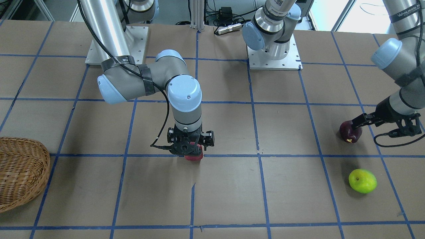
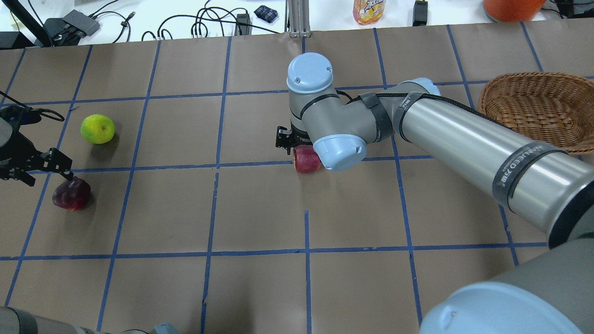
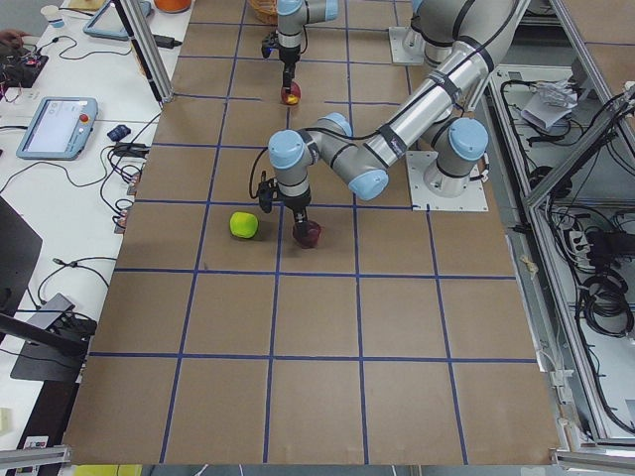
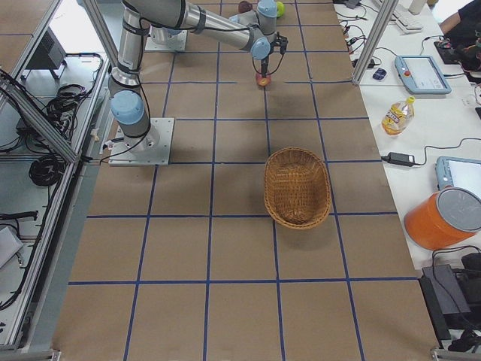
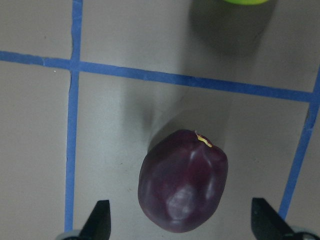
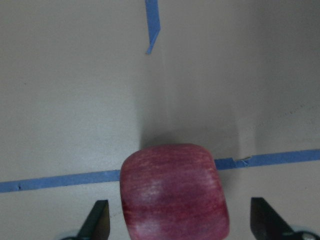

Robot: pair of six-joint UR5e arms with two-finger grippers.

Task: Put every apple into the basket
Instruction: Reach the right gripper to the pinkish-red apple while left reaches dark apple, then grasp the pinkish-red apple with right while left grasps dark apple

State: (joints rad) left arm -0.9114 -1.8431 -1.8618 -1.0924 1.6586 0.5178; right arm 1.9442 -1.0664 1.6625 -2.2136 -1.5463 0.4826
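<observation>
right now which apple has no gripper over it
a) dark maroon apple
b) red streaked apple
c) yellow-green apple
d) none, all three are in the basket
C: the yellow-green apple lies by itself, while the open left gripper straddles the dark maroon apple and the open right gripper straddles the red streaked apple.

Left tool [image 5: 182, 220] and right tool [image 6: 182, 220], both downward, jaws wide apart.
</observation>
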